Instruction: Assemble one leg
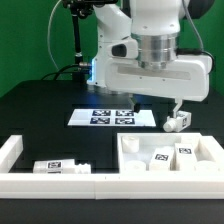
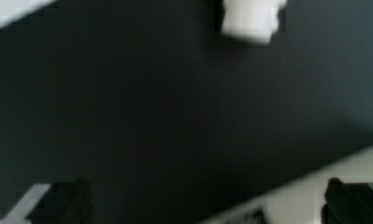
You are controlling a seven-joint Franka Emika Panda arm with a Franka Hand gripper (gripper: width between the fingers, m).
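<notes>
Just right of centre in the exterior view, the leg (image 1: 178, 122) lies on the dark tabletop (image 1: 40, 100), near the marker board's (image 1: 113, 116) right end and clear of the gripper (image 2: 215, 200), whose jaws are spread wide and hold nothing. At lower right, a white tray-shaped part (image 1: 122, 150) holds more tagged pegs (image 1: 160, 155).

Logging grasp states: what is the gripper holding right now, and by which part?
Nothing. The gripper is open with dark table and part of the marker board showing between its jaws; the leg lies apart from it.
</notes>
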